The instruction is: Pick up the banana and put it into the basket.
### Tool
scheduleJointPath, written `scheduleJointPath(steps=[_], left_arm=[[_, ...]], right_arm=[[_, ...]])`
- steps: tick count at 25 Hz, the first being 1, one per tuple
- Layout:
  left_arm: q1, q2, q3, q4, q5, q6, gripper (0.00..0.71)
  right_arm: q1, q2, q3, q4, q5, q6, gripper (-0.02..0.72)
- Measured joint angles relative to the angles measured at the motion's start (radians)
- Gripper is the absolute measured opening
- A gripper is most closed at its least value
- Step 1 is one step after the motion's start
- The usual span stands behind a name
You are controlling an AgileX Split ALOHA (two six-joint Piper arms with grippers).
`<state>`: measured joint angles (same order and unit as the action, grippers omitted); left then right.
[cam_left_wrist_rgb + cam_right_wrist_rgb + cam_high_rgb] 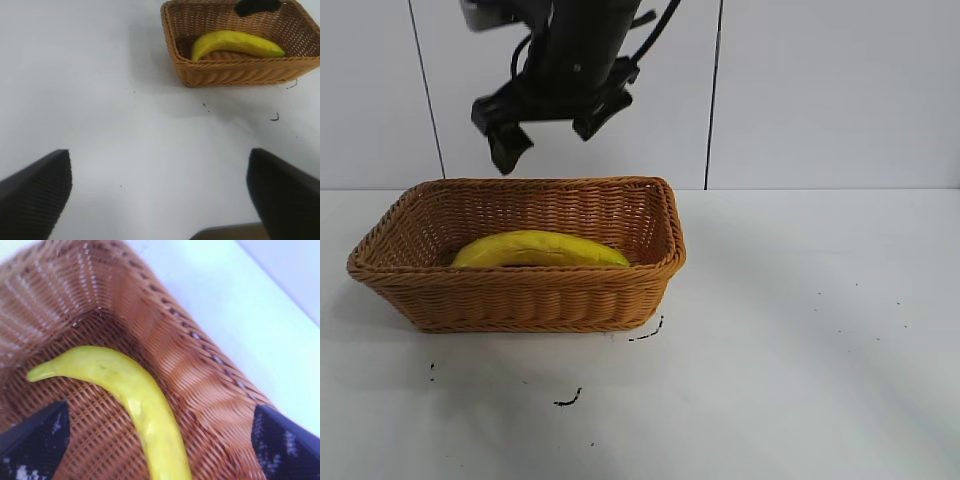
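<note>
The right claw (548, 135), black and mounted on a dark arm, hangs in the air above the back rim of the basket, toward its left half as the exterior view shows it. Its two fingers (507, 145) are spread wide apart and hold nothing. In the right wrist view both dark fingertips (35, 437) sit at the lower corners, with the banana and basket floor between them and clear space all around, so nothing touches them.

Directly below lies the long curved yellow banana (538, 249), resting on the floor of the rectangular tan-orange woven wicker basket (520, 300). It lies lengthwise along the basket, nearer the back wall than the front, arched upward in the middle. The right wrist view shows its greenish tapered tip (40, 372) pointing toward one end wall, the body (145, 410) lying flat on the weave.

The basket stands on the white surface (800, 330), toward the surface's left side and back edge, close to the white panelled wall (820, 90). A few small dark specks (568, 400) mark the surface just in front of the basket.

The left claw (160, 200) is well apart from the basket, over bare surface, its two dark ribbed fingers (37, 192) wide open and empty; the basket (235, 75) and banana (235, 44) show farther off.
</note>
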<state>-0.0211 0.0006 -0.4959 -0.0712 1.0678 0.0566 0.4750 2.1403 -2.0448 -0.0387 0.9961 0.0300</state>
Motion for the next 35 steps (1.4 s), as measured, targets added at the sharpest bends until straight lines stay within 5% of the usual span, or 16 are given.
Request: scheduleJointPath(steps=[14, 26, 35], left_arm=[[0.000, 0.000, 0.000, 0.000, 0.000, 0.000, 0.690], [0.000, 0.000, 0.000, -0.001, 0.000, 0.000, 0.690], [0.000, 0.000, 0.000, -0.002, 0.000, 0.000, 0.690]], right_arm=[[-0.436, 0.003, 0.000, 0.006, 0.153, 0.002, 0.692], [-0.454, -0.059, 0.055, 0.066, 0.220, -0.022, 0.692], [-0.454, -0.490, 0.527, 0.086, 0.218, -0.022, 0.692]])
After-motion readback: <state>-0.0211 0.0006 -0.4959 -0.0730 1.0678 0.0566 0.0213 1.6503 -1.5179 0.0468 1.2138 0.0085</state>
